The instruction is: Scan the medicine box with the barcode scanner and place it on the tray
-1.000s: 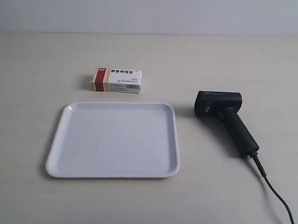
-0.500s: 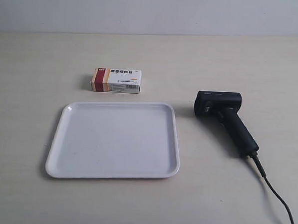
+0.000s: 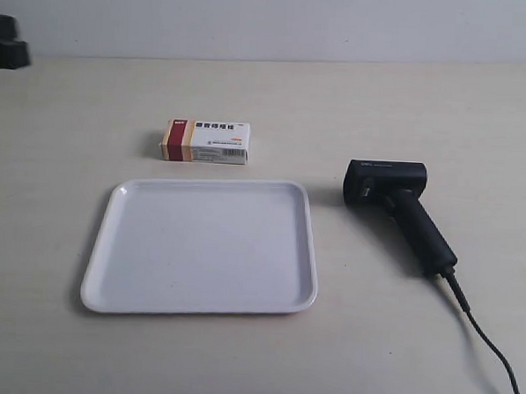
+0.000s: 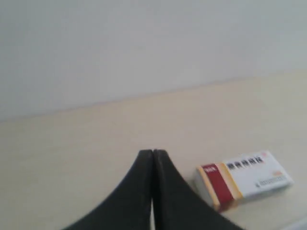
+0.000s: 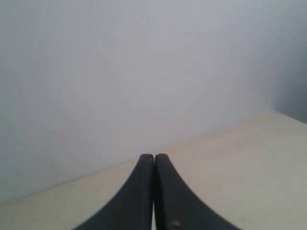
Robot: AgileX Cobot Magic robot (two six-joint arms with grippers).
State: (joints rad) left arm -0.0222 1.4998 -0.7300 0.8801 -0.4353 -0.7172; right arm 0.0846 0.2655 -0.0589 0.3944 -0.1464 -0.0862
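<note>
White cardboard, the medicine box (image 3: 205, 141) lies at twelve o'clock of the empty tray (image 3: 109, 277), the scanner (image 3: 398, 208) at three, so the left gripper (image 4: 152, 154), closed like the right gripper (image 5: 154, 157), should open before straddling the box's narrow sides.

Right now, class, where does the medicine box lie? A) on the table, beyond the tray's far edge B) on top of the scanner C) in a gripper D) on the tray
A: the box rests flat on the table, apart from the tray, which holds nothing, and the scanner.
</note>
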